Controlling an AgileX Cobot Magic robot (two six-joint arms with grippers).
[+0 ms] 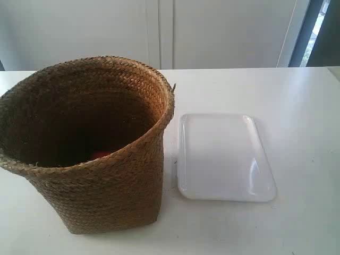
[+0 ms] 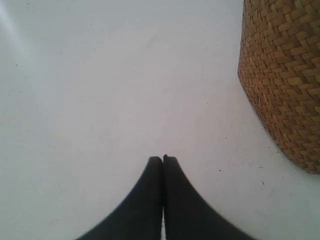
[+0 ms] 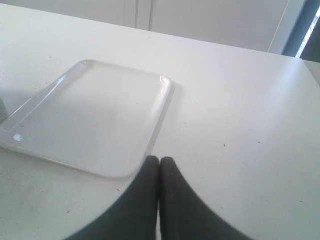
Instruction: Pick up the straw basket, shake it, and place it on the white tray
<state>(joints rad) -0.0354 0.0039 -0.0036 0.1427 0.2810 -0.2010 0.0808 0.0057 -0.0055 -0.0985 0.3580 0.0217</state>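
Left wrist view: straw basket (image 2: 285, 80) beside closed left claw (image 2: 163, 160)

The left gripper (image 2: 162, 158), a pair of smooth matte black fingers that flare wide at the base and taper to blunt tips, is pressed fully together. Only a hairline seam runs between the two halves, and they grip nothing. The right gripper (image 3: 159, 159), of the same black tapered build, is likewise clamped tip to tip with nothing in its hold. The left one points forward and somewhat downward, the right one at a shallower, more forward tilt. Whether either tip touches anything beneath it, I can't tell.
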